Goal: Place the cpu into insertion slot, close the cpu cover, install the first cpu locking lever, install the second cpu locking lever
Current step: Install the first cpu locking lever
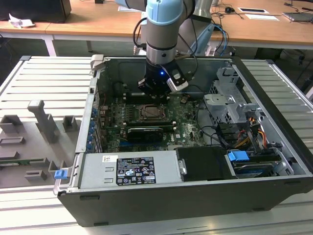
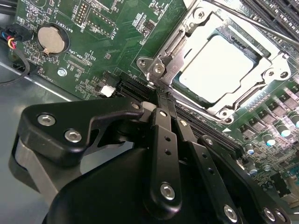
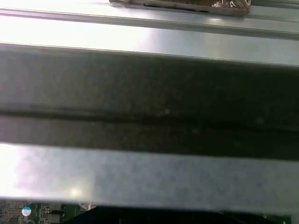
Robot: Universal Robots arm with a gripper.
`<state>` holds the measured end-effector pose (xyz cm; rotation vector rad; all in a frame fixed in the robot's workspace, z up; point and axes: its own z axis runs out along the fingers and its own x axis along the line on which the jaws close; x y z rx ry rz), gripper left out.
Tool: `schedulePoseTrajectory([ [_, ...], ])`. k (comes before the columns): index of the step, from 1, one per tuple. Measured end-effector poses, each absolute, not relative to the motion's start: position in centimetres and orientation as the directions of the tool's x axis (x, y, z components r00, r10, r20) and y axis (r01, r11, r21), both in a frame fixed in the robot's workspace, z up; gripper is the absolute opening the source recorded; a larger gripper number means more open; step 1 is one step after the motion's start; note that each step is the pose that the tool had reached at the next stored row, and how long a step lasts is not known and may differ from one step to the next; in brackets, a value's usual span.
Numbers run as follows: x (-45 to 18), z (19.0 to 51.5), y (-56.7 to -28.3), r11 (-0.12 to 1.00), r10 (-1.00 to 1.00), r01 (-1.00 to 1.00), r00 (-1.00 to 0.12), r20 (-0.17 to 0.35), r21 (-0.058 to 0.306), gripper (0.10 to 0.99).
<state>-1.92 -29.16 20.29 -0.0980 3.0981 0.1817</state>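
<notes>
While the cpu (image 2: 217, 65) is lying in the insertion slot (image 1: 149, 113) beneath the closed cpu cover (image 2: 264, 86), my gripper (image 2: 161, 99), fingers pinched together, is hanging at the slot's twelve o'clock in the exterior view.

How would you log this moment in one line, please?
cpu: seated under cpu cover | cpu cover: closed | claw: shut, tips beside cover's corner

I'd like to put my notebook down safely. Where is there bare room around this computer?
Bare: the ribbed table beside the case on the exterior view's right. On the exterior view's left, grey fixtures crowd the table. Inside the case, board, cables and the robot's hand leave little room.
</notes>
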Motion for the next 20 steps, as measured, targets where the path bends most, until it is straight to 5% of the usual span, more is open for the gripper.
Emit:
schedulePoseTrajectory([
  [20, -1.93, 20.41, -29.16, 0.995, -0.062, -0.065, -0.997, -0.038, 0.082, 0.106],
])
